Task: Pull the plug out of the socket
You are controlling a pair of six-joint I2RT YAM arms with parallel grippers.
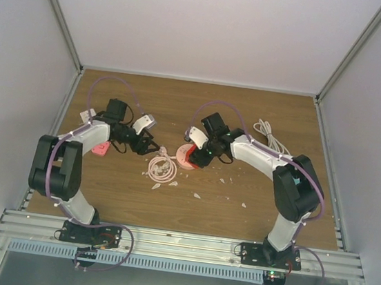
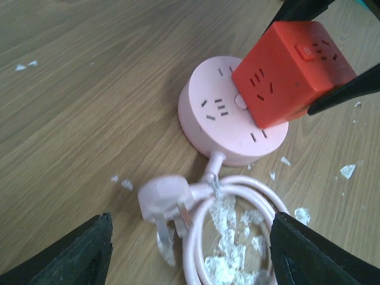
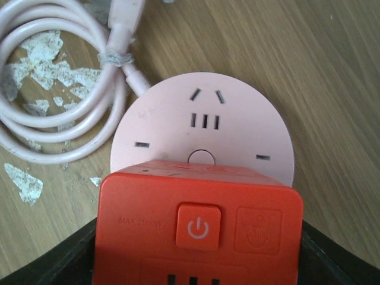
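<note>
A red cube plug [image 2: 291, 71] with a power button sits tilted on the top of the round pink socket [image 2: 217, 119], which lies flat on the wooden table. My right gripper [image 3: 199, 237] is shut on the red plug [image 3: 199, 219], with a black finger against each of its sides; the socket [image 3: 202, 119] lies just beyond. In the top view they are at the table's middle [image 1: 186, 157]. My left gripper [image 2: 190, 237] is open and holds nothing. It hovers over the socket's coiled pink cord [image 2: 237, 190] and its loose pink plug [image 2: 163, 199], a little short of the socket.
White paper scraps [image 2: 228, 237] lie inside and around the cord coil [image 1: 161, 170]. A small pink-red item [image 1: 101, 148] lies by the left arm. A white cable [image 1: 268, 135] lies at the back right, behind the right arm.
</note>
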